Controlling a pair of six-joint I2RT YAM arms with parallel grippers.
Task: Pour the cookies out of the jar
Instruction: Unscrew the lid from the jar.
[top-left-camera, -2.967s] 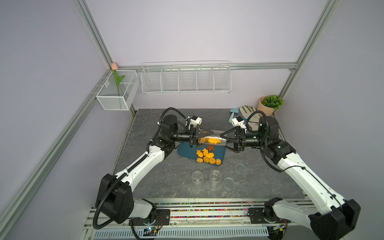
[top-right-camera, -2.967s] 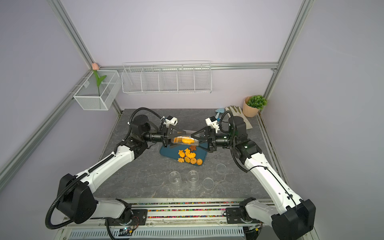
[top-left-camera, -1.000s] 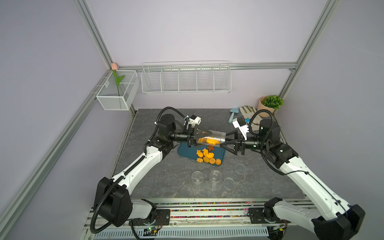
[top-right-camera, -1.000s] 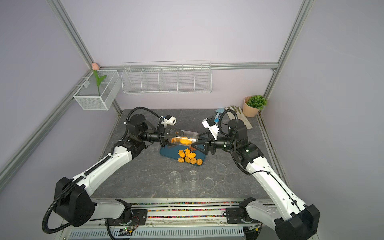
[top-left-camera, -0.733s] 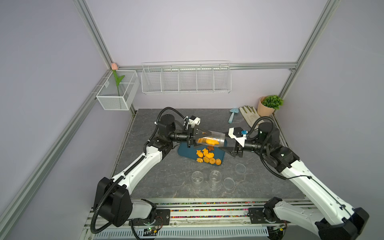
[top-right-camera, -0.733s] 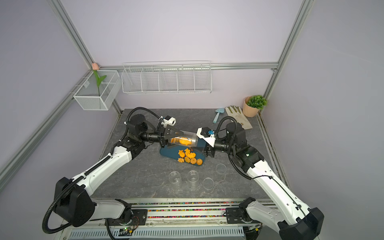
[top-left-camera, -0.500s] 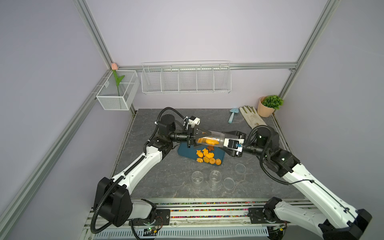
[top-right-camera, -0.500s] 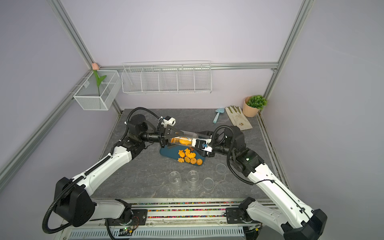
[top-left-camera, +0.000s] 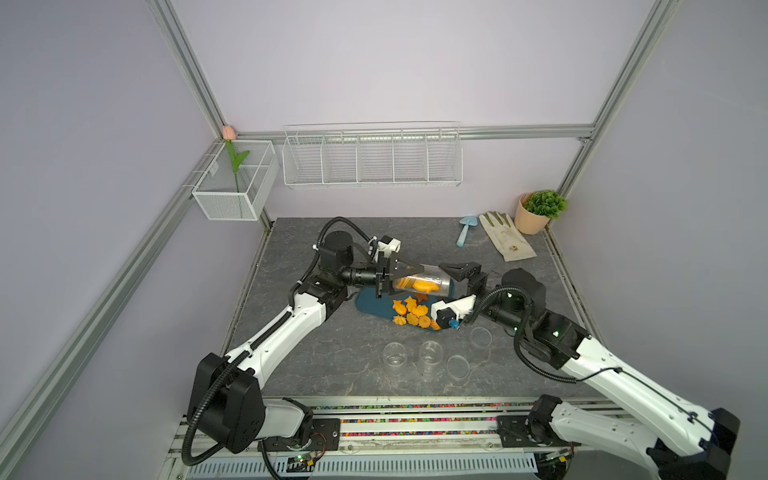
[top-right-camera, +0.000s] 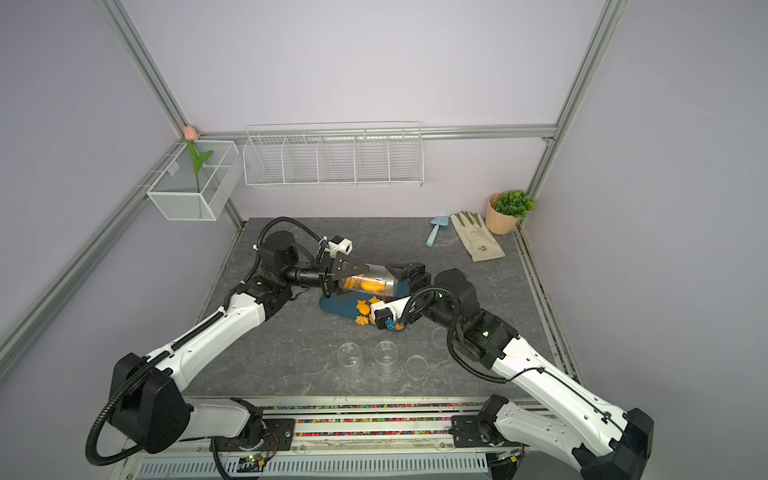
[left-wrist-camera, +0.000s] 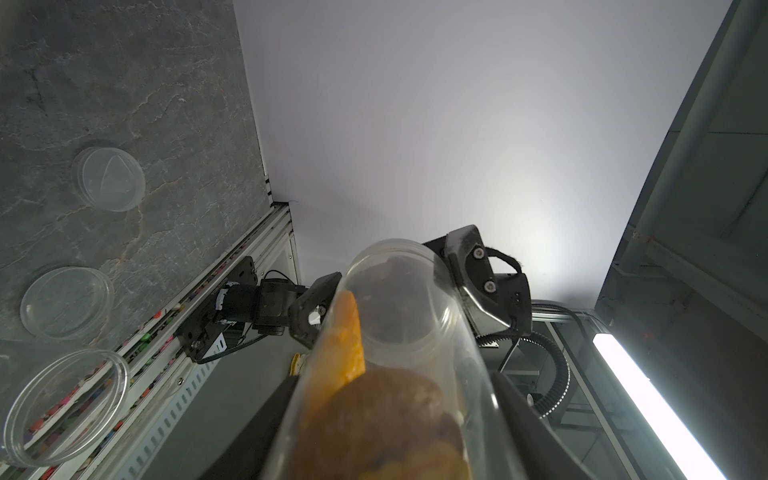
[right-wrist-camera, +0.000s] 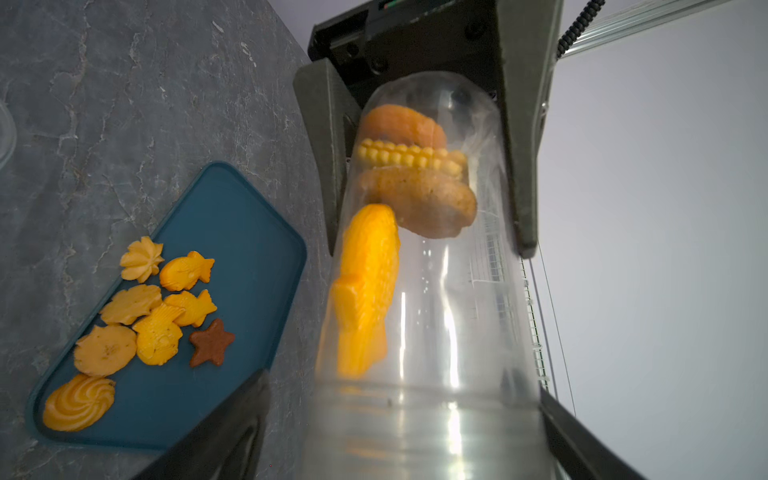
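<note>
Cookies (right-wrist-camera: 158, 334): eight on blue tray (right-wrist-camera: 249, 249), lower left of right wrist view; four inside clear jar (right-wrist-camera: 436, 291), held near-level above it. Left gripper (top-left-camera: 409, 280) clamps jar base; right gripper (top-left-camera: 449, 282) spread wide around jar mouth. Two clear cups (top-left-camera: 393, 358) and two lids (top-left-camera: 457, 367) lower centre.

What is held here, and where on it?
The left pincer grips the clear jar by its closed base end; the right pincer straddles its mouth, open.

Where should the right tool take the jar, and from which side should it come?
Take the jar by its bare neck at the mouth, end-on from the side opposite the left tool, one finger each side of the round wall. It lies nearly level, the left tool clamps its closed end, and the cookies sit there.
</note>
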